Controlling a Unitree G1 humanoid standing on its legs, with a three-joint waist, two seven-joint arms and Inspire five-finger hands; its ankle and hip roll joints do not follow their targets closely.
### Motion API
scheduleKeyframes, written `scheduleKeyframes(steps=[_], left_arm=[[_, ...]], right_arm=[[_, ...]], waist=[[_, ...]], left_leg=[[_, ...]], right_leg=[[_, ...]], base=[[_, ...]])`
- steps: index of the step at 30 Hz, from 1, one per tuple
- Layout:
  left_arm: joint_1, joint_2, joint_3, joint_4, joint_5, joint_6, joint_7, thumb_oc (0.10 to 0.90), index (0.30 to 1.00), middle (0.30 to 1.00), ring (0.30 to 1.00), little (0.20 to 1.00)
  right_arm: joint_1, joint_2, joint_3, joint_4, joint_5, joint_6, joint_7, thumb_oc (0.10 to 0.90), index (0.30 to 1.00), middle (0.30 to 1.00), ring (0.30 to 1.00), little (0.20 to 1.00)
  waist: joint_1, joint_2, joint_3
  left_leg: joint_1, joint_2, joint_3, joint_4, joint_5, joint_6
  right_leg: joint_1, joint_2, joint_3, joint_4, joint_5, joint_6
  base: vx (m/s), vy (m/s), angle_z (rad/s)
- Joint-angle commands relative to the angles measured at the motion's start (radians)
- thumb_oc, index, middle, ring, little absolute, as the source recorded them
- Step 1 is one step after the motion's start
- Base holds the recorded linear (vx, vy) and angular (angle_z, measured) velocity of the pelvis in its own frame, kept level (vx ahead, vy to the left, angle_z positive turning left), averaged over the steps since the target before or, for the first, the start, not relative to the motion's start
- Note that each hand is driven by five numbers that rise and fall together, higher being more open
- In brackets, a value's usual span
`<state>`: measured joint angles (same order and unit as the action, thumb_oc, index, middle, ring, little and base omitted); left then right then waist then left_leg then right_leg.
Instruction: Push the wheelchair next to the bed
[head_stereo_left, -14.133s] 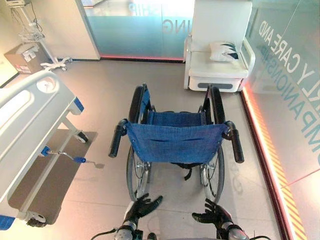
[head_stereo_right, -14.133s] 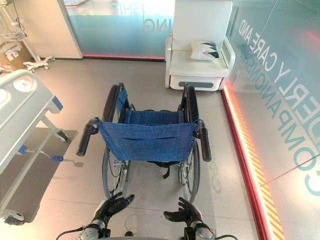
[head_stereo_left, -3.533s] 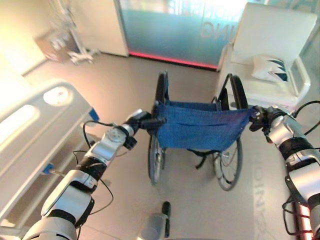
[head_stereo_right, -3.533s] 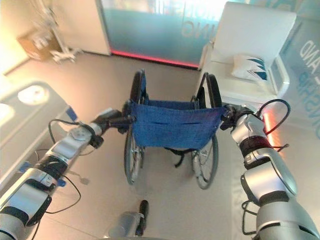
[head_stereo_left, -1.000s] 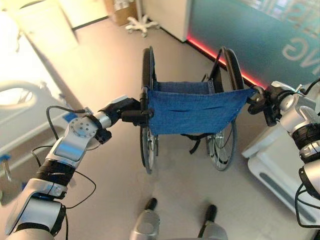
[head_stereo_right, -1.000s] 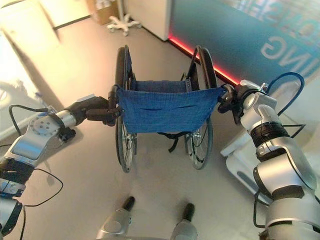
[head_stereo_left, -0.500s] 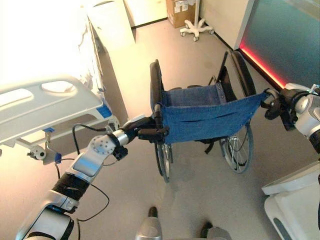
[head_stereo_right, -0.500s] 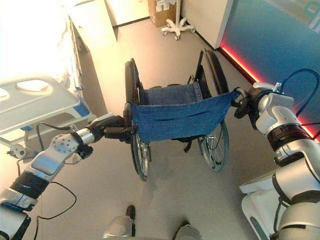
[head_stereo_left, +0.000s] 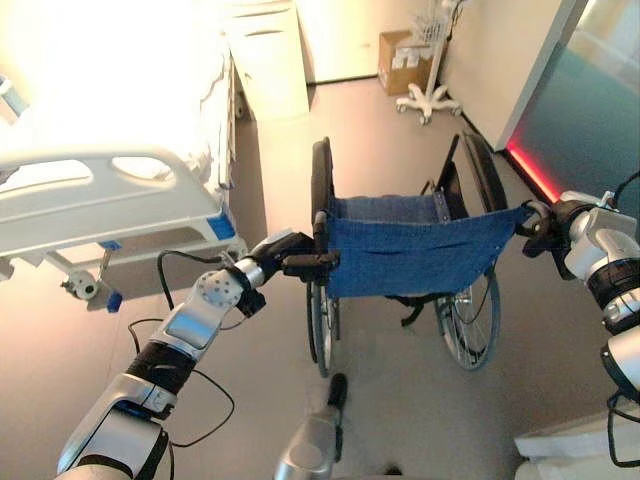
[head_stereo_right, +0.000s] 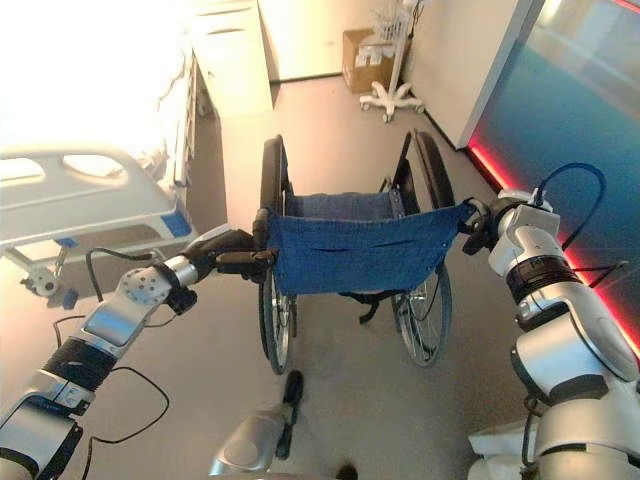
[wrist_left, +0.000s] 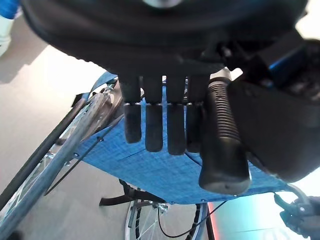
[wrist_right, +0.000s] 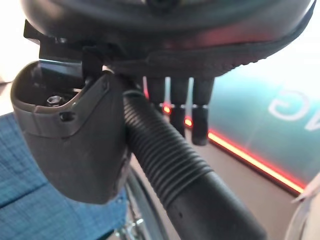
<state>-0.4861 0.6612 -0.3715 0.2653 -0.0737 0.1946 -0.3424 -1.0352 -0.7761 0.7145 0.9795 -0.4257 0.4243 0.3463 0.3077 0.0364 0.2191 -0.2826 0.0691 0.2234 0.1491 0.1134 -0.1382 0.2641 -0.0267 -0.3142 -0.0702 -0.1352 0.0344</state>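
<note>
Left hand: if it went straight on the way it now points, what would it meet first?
The left hand, curled on the wheelchair handle, points at the blue backrest; it would probably meet that first.

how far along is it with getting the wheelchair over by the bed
Done: the left hand and right hand each grip a push handle of the wheelchair, which faces along the bed. In hand: rolling it forward. Left: a strip of floor separates chair and bed, so it likely needs bringing closer alongside.

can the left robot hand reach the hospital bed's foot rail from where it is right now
Probably not yet. The left robot hand is wrapped round the wheelchair's left push handle, and open floor separates it from the hospital bed's foot rail. It would have to let go first.
</note>
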Motion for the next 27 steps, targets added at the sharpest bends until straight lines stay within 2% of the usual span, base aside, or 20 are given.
scheduleKeyframes(steps=[1,2,3,4,6,8,10,11,12,14,15,16,17,20,23,25,26,27], left_arm=[[-0.053,0.036,-0.081,0.244,0.286,0.179,0.097,0.4,0.3,0.3,0.3,0.3],[-0.05,0.035,-0.083,0.249,0.299,0.184,0.086,0.4,0.3,0.3,0.3,0.3],[-0.051,0.036,-0.085,0.249,0.3,0.187,0.085,0.4,0.3,0.3,0.3,0.3],[-0.057,0.032,-0.092,0.257,0.308,0.198,0.088,0.4,0.3,0.3,0.3,0.3],[-0.067,0.022,-0.099,0.272,0.313,0.198,0.091,0.4,0.3,0.3,0.3,0.3],[-0.095,0.015,-0.109,0.297,0.324,0.184,0.072,0.4,0.3,0.3,0.3,0.3],[-0.146,0.014,-0.124,0.329,0.322,0.165,0.059,0.4,0.3,0.3,0.3,0.3],[-0.182,0.021,-0.131,0.343,0.31,0.155,0.06,0.4,0.3,0.3,0.3,0.3],[-0.199,0.024,-0.134,0.349,0.303,0.15,0.061,0.4,0.3,0.3,0.3,0.3],[-0.239,0.048,-0.136,0.358,0.268,0.127,0.068,0.4,0.3,0.3,0.3,0.3],[-0.241,0.051,-0.136,0.357,0.264,0.123,0.07,0.4,0.3,0.3,0.3,0.3],[-0.239,0.055,-0.133,0.354,0.244,0.107,0.094,0.4,0.3,0.3,0.3,0.3],[-0.223,0.049,-0.124,0.351,0.222,0.09,0.118,0.4,0.3,0.3,0.3,0.3],[-0.182,0.019,-0.102,0.352,0.213,0.052,0.148,0.4,0.3,0.3,0.3,0.3],[-0.142,-0.02,-0.084,0.367,0.157,0.029,0.194,0.4,0.3,0.3,0.3,0.3],[-0.141,-0.044,-0.082,0.374,0.171,0.031,0.217,0.4,0.3,0.3,0.3,0.3],[-0.141,-0.06,-0.084,0.38,0.172,0.031,0.235,0.4,0.3,0.3,0.3,0.3],[-0.154,-0.073,-0.087,0.389,0.176,0.028,0.25,0.4,0.3,0.3,0.3,0.3]], right_arm=[[-0.107,0.161,0.15,-0.163,-0.055,-0.325,-0.033,0.4,0.3,0.3,0.3,0.3],[-0.081,0.158,0.137,-0.176,-0.065,-0.33,-0.038,0.4,0.3,0.3,0.3,0.3],[-0.075,0.156,0.134,-0.179,-0.066,-0.335,-0.041,0.4,0.3,0.3,0.3,0.3],[-0.06,0.153,0.134,-0.187,-0.055,-0.336,-0.056,0.4,0.3,0.3,0.3,0.3],[-0.033,0.144,0.119,-0.231,-0.056,-0.308,-0.05,0.4,0.3,0.3,0.3,0.3],[-0.02,0.148,0.096,-0.244,-0.069,-0.293,-0.037,0.4,0.3,0.3,0.3,0.3],[-0.037,0.166,0.081,-0.218,-0.079,-0.29,-0.038,0.4,0.3,0.3,0.3,0.3],[-0.055,0.174,0.075,-0.194,-0.081,-0.296,-0.045,0.4,0.3,0.3,0.3,0.3],[-0.061,0.178,0.076,-0.182,-0.081,-0.297,-0.055,0.4,0.3,0.3,0.3,0.3],[-0.08,0.181,0.072,-0.171,-0.085,-0.291,-0.066,0.4,0.3,0.3,0.3,0.3],[-0.082,0.18,0.073,-0.174,-0.084,-0.285,-0.066,0.4,0.3,0.3,0.3,0.3],[-0.087,0.175,0.076,-0.186,-0.08,-0.265,-0.063,0.4,0.3,0.3,0.3,0.3],[-0.085,0.165,0.079,-0.205,-0.075,-0.245,-0.054,0.4,0.3,0.3,0.3,0.3],[-0.073,0.142,0.079,-0.243,-0.076,-0.208,-0.033,0.4,0.3,0.3,0.3,0.3],[-0.073,0.102,0.095,-0.279,-0.03,-0.208,-0.008,0.4,0.3,0.3,0.3,0.3],[-0.094,0.065,0.113,-0.298,0.006,-0.209,0.012,0.4,0.3,0.3,0.3,0.3],[-0.097,0.048,0.116,-0.301,0.017,-0.217,0.009,0.4,0.3,0.3,0.3,0.3],[-0.106,0.039,0.123,-0.297,0.031,-0.214,-0.003,0.4,0.3,0.3,0.3,0.3]], waist=[[0.014,-0.086,0.041],[0.018,-0.096,0.03],[0.019,-0.1,0.027],[0.017,-0.117,0.015],[0.0,-0.126,0.008],[-0.016,-0.126,0.007],[-0.046,-0.099,0.025],[-0.068,-0.08,0.044],[-0.081,-0.077,0.057],[-0.112,-0.09,0.099],[-0.117,-0.092,0.103],[-0.13,-0.098,0.111],[-0.138,-0.092,0.112],[-0.158,-0.104,0.105],[-0.192,-0.117,0.074],[-0.214,-0.122,0.067],[-0.227,-0.117,0.068],[-0.238,-0.112,0.072]], left_leg=[[0.045,-0.08,0.042,-0.013,-0.031,0.172],[0.053,-0.093,0.033,-0.026,-0.031,0.178],[0.055,-0.101,0.025,-0.03,-0.033,0.185],[0.068,-0.124,0.006,-0.041,-0.042,0.205],[0.081,-0.14,-0.015,-0.039,-0.051,0.211],[0.095,-0.141,-0.044,-0.025,-0.066,0.207],[0.145,-0.114,-0.1,-0.023,-0.085,0.189],[0.192,-0.097,-0.139,-0.03,-0.1,0.176],[0.214,-0.093,-0.158,-0.033,-0.114,0.171],[0.258,-0.09,-0.201,-0.018,-0.187,0.159],[0.263,-0.088,-0.209,-0.016,-0.196,0.156],[0.272,-0.077,-0.233,-0.009,-0.22,0.147],[0.274,-0.058,-0.253,0.009,-0.243,0.136],[0.273,-0.026,-0.293,0.067,-0.276,0.113],[0.313,0.022,-0.3,0.082,-0.289,0.081],[0.336,0.07,-0.251,0.077,-0.254,0.054],[0.322,0.106,-0.21,0.084,-0.189,0.04],[0.316,0.127,-0.187,0.085,-0.151,0.028]], right_leg=[[-0.036,0.013,-0.049,0.316,-0.07,0.01],[-0.035,0.002,-0.059,0.39,-0.03,0.037],[-0.034,-0.001,-0.054,0.412,-0.018,0.045],[-0.041,-0.009,-0.033,0.479,0.047,0.086],[-0.065,-0.022,-0.008,0.529,0.118,0.125],[-0.091,-0.063,-0.003,0.504,0.139,0.128],[-0.186,-0.126,0.0,0.446,0.151,0.116],[-0.265,-0.168,0.007,0.398,0.186,0.109],[-0.322,-0.202,0.016,0.354,0.236,0.111],[-0.401,-0.269,0.055,0.184,0.336,0.142],[-0.41,-0.277,0.063,0.145,0.347,0.147],[-0.44,-0.297,0.091,0.035,0.375,0.164],[-0.437,-0.3,0.109,-0.001,0.383,0.169],[-0.432,-0.301,0.163,0.0,0.36,0.17],[-0.45,-0.277,0.167,0.139,0.304,0.176],[-0.453,-0.26,0.13,0.192,0.283,0.155],[-0.443,-0.247,0.097,0.197,0.272,0.138],[-0.433,-0.234,0.076,0.199,0.256,0.124]], base=[[0.39,0.043,-0.5],[0.42,0.059,-0.42],[0.37,0.1,-0.05],[0.31,0.085,0.17],[0.33,0.048,0.27],[0.28,-0.096,0.24],[0.27,-0.281,-0.22],[0.2,-0.348,-0.29],[0.24,-0.443,-0.13],[0.28,-0.432,0.31],[0.36,-0.433,0.49],[0.42,-0.44,0.79],[0.43,-0.43,0.99],[0.46,-0.431,1.08],[0.44,-0.296,1.03],[0.34,-0.249,1.23],[0.24,-0.262,0.75],[0.2,-0.249,0.57]])
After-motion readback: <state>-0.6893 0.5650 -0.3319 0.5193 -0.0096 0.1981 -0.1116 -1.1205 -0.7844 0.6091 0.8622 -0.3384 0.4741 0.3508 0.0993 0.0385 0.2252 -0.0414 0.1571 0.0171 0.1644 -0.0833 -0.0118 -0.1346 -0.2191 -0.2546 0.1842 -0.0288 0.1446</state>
